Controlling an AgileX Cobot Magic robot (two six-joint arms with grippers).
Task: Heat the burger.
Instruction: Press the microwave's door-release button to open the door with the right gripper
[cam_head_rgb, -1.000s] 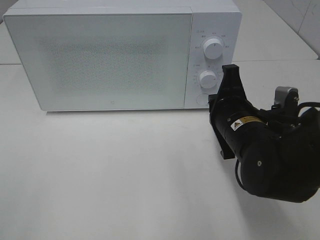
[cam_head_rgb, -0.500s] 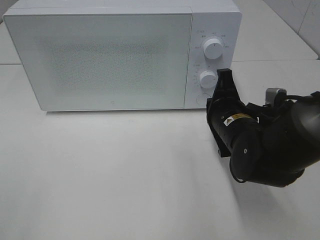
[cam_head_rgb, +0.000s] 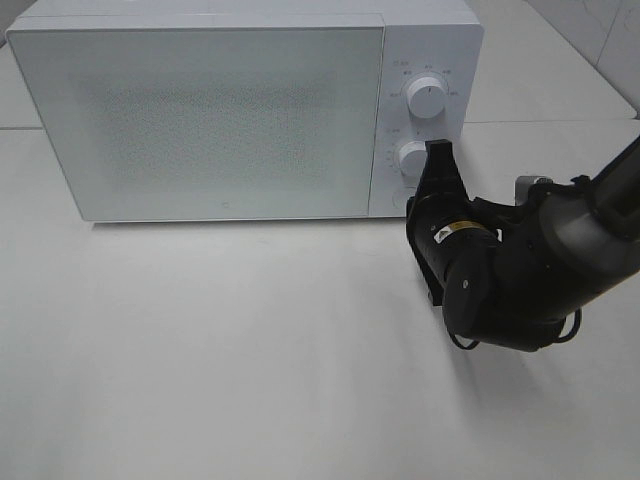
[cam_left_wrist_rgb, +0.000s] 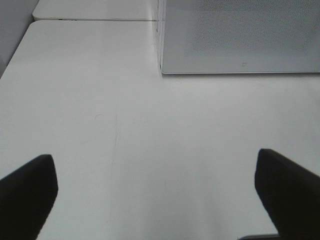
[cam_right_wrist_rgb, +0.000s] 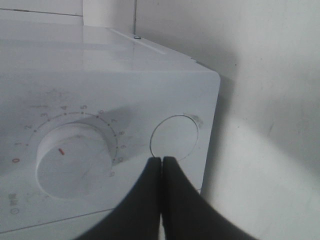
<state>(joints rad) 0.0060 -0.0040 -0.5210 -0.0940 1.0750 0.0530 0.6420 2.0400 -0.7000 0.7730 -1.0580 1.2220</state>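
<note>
The burger is out of view. The white microwave (cam_head_rgb: 200, 120) stands at the back of the table with its door shut. My right gripper (cam_head_rgb: 437, 152) is shut and empty, its tips against the control panel just below the lower knob (cam_head_rgb: 413, 157). In the right wrist view the shut fingertips (cam_right_wrist_rgb: 161, 160) touch the rim of the round door button (cam_right_wrist_rgb: 174, 137), beside the lower knob (cam_right_wrist_rgb: 72, 160). My left gripper (cam_left_wrist_rgb: 157, 195) is open and empty above bare table, in front of the microwave's left corner (cam_left_wrist_rgb: 161, 50); it does not show in the exterior high view.
An upper knob (cam_head_rgb: 427, 98) sits above the lower one on the panel. The white table (cam_head_rgb: 220, 350) stretches in front of the microwave. A tiled wall (cam_head_rgb: 600, 30) stands at the back right.
My right gripper has moved left and forward to the microwave's control panel, with its shut tips now at the round button. The microwave door stays shut.
</note>
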